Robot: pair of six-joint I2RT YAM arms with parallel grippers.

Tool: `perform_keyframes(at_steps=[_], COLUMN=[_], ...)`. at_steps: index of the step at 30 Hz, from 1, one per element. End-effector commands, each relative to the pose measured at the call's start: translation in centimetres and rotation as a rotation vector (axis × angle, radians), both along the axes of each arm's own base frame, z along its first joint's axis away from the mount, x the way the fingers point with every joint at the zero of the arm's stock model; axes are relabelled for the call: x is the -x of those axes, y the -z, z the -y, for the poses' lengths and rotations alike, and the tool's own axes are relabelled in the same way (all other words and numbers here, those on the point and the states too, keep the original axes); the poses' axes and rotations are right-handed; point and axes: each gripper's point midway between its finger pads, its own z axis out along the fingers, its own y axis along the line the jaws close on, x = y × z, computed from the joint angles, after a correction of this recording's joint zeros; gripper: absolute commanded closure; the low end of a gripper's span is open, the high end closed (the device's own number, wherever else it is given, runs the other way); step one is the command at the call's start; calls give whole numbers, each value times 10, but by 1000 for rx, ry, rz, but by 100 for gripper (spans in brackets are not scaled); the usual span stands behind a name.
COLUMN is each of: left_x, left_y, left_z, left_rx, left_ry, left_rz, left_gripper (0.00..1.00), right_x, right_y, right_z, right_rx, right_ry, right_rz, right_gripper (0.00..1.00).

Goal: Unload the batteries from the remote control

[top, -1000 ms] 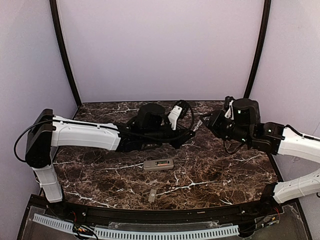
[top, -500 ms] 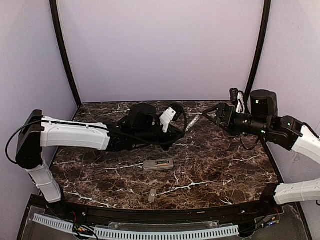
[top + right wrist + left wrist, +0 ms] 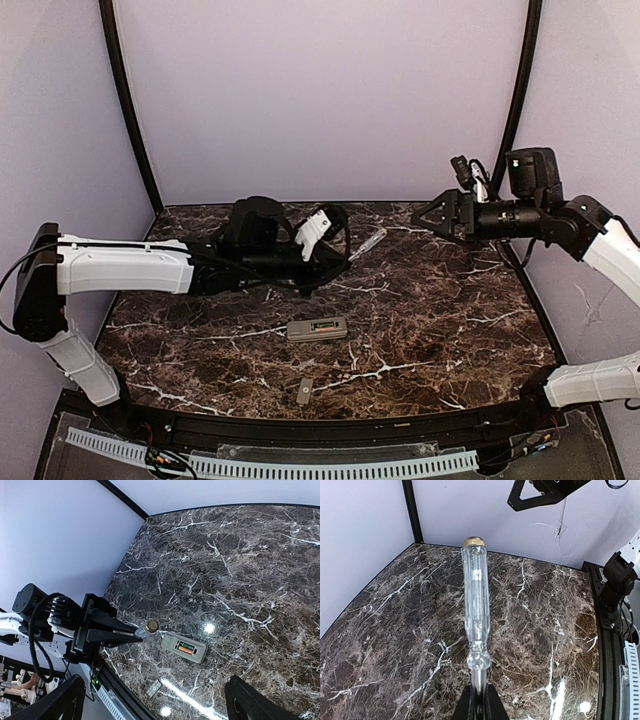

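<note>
Grey cover [image 3: 304,391] is lying by the front edge; beyond, the remote control [image 3: 317,329] is resting mid-table, its batteries [image 3: 187,648] showing plainest from the right wrist. Left gripper [image 3: 479,704] is pinching a clear screwdriver [image 3: 474,600]; right gripper [image 3: 432,217] is hanging spread near the rear-right edge.

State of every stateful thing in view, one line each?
left gripper: shut on screwdriver
right gripper: open, empty, in the air
screwdriver: held by its shaft
remote control: back up on table, compartment open
batteries: in the compartment
cover: off, lying apart from remote control
</note>
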Motion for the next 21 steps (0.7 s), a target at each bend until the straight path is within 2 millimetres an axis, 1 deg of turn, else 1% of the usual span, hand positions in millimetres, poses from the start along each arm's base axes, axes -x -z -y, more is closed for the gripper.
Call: perform_keyframes(at_steps=[1,4,5,6,7,8,9,10,11,12,15,18,21], left_x=[10,12,15,18,23,26,29,30,32,34,36,41,46], left_y=[-11,-14,-11,-20,-11,-20,-11,-19,-14,-17,-14,-12,-15], left_z=[-16,-23,-27,-28,-32,-34,-38,-41,-44,-46,-50,-55,-58], left_rx=[4,30,29,50,42,67,58,78,70,76,55,38,49], left_ry=[53,81,88,108,119,133,136,139,139,141,148,169,183], left_rz=[77,91,95,134,140,186,190,227,228,247,263,292,311], left_gripper=[100,100,100,100,100,100,100,100,100,100,100,100,100], right_x=[14,16,17,18,19,20,22,23,25,26,26,26,27], right_y=[-3,-4,-4,-4,-4,-4,-3,-3,-3,-2,2,0,-5], right_z=[-9,-15,-17,-19,-21,-23,-26,-28,-31,-34,-39,-44,-48], right_rx=[-9,-24,-28,-34,-37,-42,-48,-55,-65,-76,-92,-109,-128], right_ry=[-151,-204,-222,-242,-261,-281,-303,-324,-349,-375,-420,-459,-494], right_rz=[-33,-55,-61,-67,-74,-79,-89,-98,-112,-128,-166,-193,-222], right_gripper=[3,3,3,3,3,2,2,2,2,2,2,1,1])
